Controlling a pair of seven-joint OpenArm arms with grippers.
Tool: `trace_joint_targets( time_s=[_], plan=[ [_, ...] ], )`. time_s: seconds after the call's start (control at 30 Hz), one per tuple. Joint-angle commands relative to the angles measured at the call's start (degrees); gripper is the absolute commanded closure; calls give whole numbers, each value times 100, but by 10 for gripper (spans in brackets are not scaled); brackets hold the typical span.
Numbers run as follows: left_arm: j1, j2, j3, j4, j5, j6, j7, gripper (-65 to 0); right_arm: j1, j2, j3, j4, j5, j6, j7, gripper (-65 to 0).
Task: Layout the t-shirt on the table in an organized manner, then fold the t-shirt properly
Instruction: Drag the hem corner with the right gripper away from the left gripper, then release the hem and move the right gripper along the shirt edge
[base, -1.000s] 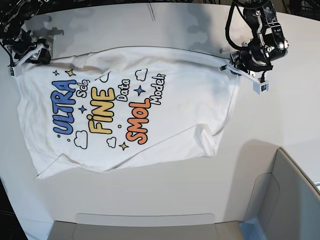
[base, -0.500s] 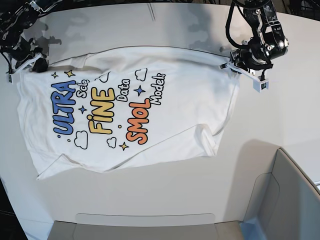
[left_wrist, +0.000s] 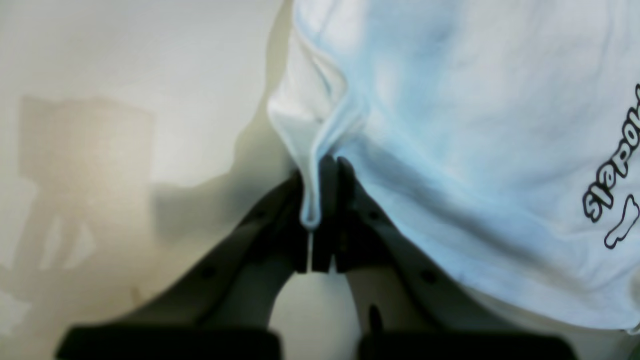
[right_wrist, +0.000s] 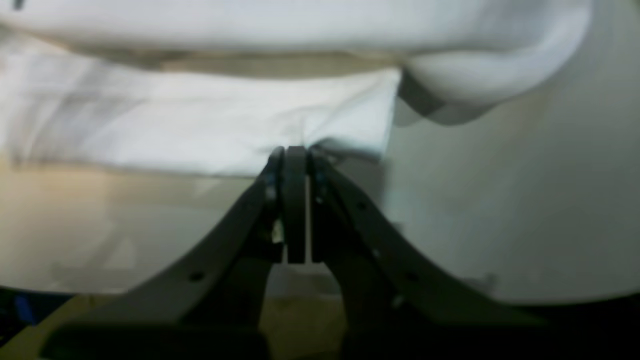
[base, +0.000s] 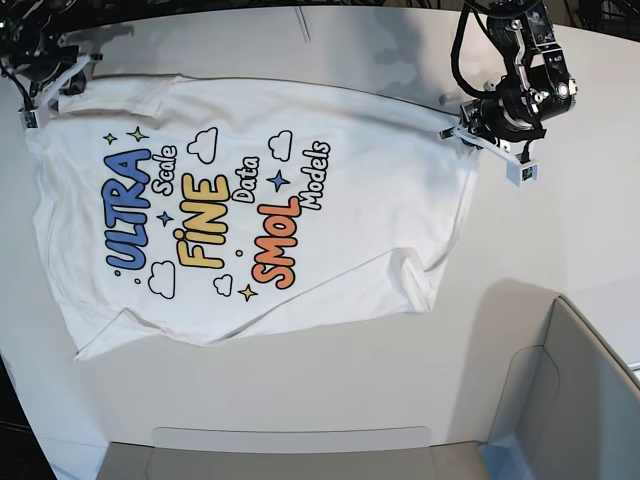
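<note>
A: At the far corners, what are the tools doing?
B: The left tool is pinching the t-shirt. The right tool is closed tight, biting its edge too.
A: Where is the shirt lying?
B: Its near part is lying on the white table, with the far edge held up.

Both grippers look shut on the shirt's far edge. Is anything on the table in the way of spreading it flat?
Nothing visible. The left gripper and right gripper both pinch the t-shirt, and the table around it is bare. The bin wall stands apart at the near corner.
</note>
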Motion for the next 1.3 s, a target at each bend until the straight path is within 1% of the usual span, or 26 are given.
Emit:
trace_joint_targets(
  time_s=[0.0, 0.13, 0.3, 0.37, 0.5, 0.6, 0.7, 0.83, 0.9, 1.0, 1.07, 1.17, 1.27],
  plan=[
    [-29, -43, 1, 115, -34, 6, 21, 0, -79, 59, 23, 221, 48, 65, 68, 0],
    [-29, -25, 1, 115, -34, 6, 21, 0, -325, 41, 173, 344, 40, 65, 68, 0],
    [-29, -25, 1, 115, -34, 6, 21, 0, -738, -117, 225, 388, 57, 65, 68, 0],
    [-20, -25, 1, 115, -34, 6, 21, 0, -897, -117, 472, 459, 75, 65, 68, 0],
    [6, -43, -26, 115, -34, 6, 21, 0, -976, -178, 1368, 476, 409, 65, 68, 0],
    [6, -43, 1, 115, -34, 6, 21, 0, -1073, -178, 1412, 485, 391, 65, 68, 0],
    [6, -34, 1, 115, -42, 6, 21, 0, -1081, -178, 1395, 485, 163, 65, 68, 0],
    [42, -34, -34, 141, -42, 6, 21, 0, -879, -126, 1421, 511, -66, 65, 68, 0],
    [182, -34, -34, 282, -42, 6, 3, 0, -800, -29, 1421, 520, -92, 65, 68, 0],
    [367, -34, -43, 590, -42, 6, -41, 0, -738, 33, 1395, 520, -92, 65, 68, 0],
    [428, -43, -61, 607, -42, 6, -49, 0, -607, 112, 1395, 573, -92, 65, 68, 0],
    [446, -43, -289, 599, -42, 6, -49, 0, -519, 173, 1386, 590, -92, 65, 68, 0],
    [455, -43, -579, 599, -42, 6, -49, 0, -396, 358, 1386, 590, -92, 65, 68, 0]
  ],
)
